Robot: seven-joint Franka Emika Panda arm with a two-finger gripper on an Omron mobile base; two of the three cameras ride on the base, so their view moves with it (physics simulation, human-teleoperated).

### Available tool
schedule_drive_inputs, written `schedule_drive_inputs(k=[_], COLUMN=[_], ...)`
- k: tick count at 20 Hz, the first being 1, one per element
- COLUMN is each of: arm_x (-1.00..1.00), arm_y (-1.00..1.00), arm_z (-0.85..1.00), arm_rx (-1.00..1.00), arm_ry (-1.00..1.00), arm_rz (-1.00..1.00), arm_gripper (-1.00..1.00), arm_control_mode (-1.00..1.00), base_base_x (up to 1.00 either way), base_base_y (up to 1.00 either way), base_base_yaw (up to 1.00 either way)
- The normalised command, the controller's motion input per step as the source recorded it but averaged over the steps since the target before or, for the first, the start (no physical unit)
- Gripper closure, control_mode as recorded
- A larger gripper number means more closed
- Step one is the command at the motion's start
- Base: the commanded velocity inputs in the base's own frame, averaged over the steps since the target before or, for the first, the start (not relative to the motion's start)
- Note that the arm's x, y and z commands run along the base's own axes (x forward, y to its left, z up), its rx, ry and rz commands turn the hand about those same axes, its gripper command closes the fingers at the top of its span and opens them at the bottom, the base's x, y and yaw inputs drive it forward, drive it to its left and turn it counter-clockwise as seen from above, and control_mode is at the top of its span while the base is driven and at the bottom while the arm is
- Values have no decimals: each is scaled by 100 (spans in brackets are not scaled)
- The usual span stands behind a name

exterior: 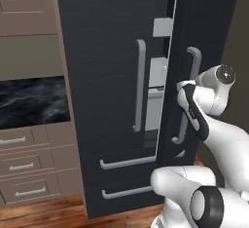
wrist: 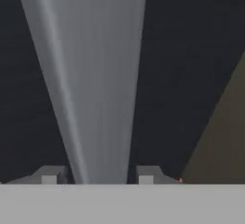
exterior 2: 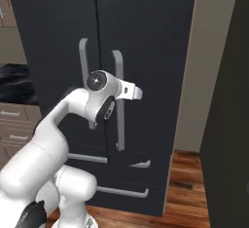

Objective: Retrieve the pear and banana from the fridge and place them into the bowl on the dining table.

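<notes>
Two charcoal doors front the fridge, standing right of tan drawer cabinets and a black marble surface; left door shut, right door swung slightly ajar, baring a sliver of pale grey interior. Opening step in hand, by the look of it: fruit retrieval not yet begun, pear and banana presumably inside. Next move likely calls for a steady outward pull along the door's arc, keeping grip on the bar until the gap admits the arm. At right, end effector set around the right door's grey vertical handle, one fingertip either side, the bar filling the gap; seemingly clenched on it, though actual contact hard to confirm from this close.
</notes>
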Motion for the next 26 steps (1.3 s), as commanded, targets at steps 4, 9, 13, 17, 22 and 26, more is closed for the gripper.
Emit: schedule_drive_inputs(k=[4,9,13,17,22,26], arm_x=[-100,-87,-88,-55,-3,0], arm_y=[-78,-31,0,32,69,86], arm_z=[0,2,24,51,71,71], arm_rx=[2,0,0,-10,-29,-38], arm_ry=[0,-2,-8,-3,3,20], arm_rz=[-12,-5,0,0,0,-1], arm_gripper=[100,100,-100,-100,-100,-100], arm_control_mode=[-100,-100,-100,-100,-100,-100], base_base_x=[0,0,0,0,0,0], base_base_y=[0,0,0,0,0,0], base_base_yaw=[0,0,0,0,0,0])
